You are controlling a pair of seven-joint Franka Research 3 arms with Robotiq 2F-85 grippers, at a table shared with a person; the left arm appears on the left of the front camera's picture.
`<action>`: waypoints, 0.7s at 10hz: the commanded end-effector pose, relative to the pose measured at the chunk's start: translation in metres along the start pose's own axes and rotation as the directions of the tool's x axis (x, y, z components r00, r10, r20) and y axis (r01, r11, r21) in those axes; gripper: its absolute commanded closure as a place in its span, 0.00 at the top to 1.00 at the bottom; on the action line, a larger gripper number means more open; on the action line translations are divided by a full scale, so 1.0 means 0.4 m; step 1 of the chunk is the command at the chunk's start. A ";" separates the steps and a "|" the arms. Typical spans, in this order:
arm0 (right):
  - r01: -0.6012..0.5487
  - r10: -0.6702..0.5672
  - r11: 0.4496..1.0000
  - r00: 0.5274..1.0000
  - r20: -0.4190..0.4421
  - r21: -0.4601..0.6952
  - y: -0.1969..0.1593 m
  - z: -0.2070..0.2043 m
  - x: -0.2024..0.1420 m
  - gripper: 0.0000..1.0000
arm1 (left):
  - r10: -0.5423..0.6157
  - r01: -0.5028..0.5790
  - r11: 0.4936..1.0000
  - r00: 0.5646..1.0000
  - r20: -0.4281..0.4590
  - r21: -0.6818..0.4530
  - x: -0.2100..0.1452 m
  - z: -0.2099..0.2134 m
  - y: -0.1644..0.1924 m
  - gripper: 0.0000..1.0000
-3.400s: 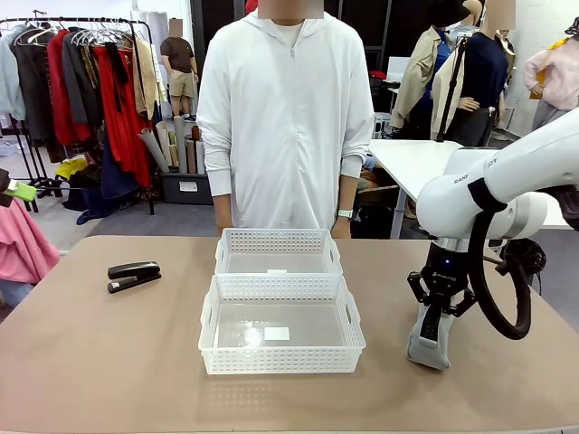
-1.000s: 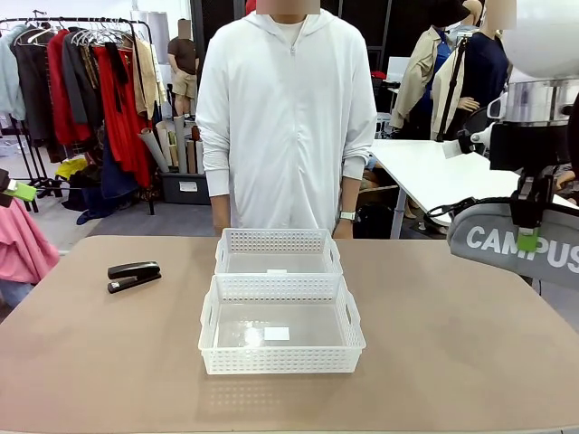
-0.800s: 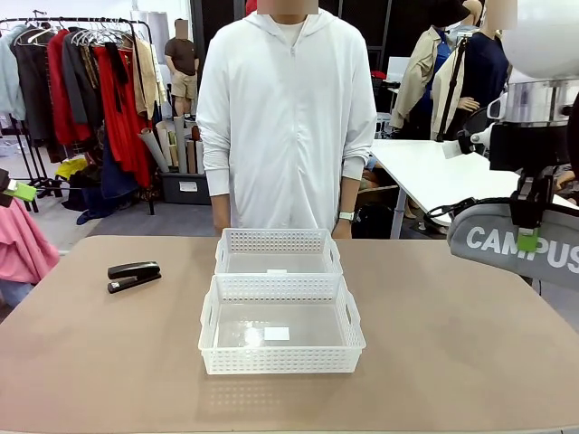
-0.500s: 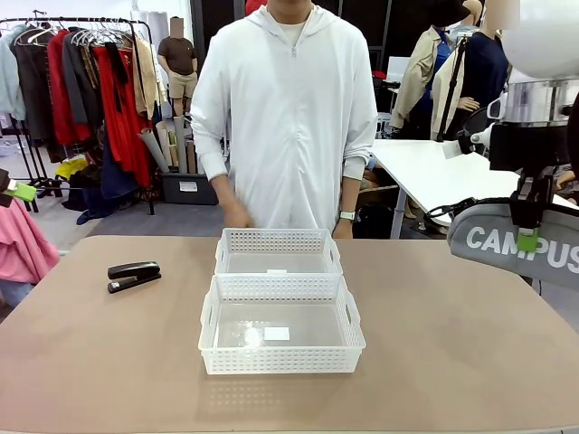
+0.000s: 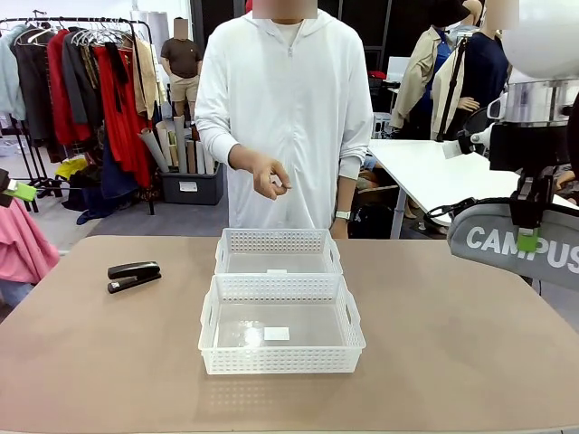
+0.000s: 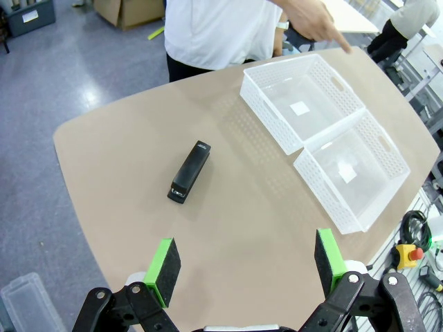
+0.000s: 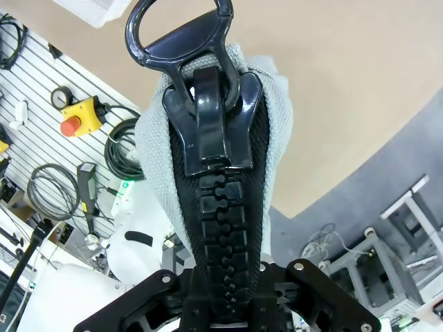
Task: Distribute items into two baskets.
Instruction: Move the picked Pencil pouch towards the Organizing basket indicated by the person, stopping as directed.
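Observation:
My right gripper [image 5: 529,237] is shut on the grey "CAMPUS" zip pouch [image 5: 516,246], holding it high above the table's right edge; in the right wrist view the pouch [image 7: 208,187] stands end-on with its black zipper facing me. The black stapler [image 5: 134,275] lies on the table at the left, also seen from above as the stapler [image 6: 190,171]. Two white lattice baskets sit touching in the table's middle, the near basket [image 5: 280,360] and the far basket [image 5: 277,240]. My left gripper [image 6: 246,264] hangs open high over the table's left part, nothing between its green pads.
A person in white stands at the far side, one hand [image 5: 268,174] raised and pointing down toward the baskets, seen also as a hand [image 6: 311,17] over the far basket [image 6: 255,90]. A white table [image 5: 425,161] stands behind at the right.
The person's hand has risen from beside the body to chest height, finger pointing down at the baskets. My right arm has lifted the pouch; my left arm has stayed still.

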State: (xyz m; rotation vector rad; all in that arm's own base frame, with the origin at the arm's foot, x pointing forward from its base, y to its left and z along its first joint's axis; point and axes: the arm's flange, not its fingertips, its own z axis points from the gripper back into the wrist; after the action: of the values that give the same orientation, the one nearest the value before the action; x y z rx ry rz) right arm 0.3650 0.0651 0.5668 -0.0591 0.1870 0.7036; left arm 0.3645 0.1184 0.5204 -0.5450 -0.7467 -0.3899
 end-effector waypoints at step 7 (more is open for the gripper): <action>0.023 -0.023 1.000 1.000 0.003 -0.012 0.000 -0.001 0.001 0.00 | -0.001 0.001 1.000 1.000 0.016 -0.009 0.002 -0.001 0.003 1.00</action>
State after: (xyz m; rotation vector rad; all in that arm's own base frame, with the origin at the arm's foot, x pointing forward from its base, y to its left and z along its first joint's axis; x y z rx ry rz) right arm 0.3650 0.0651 0.5667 -0.0591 0.1870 0.7034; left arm 0.3645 0.1184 0.5204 -0.5450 -0.7467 -0.3899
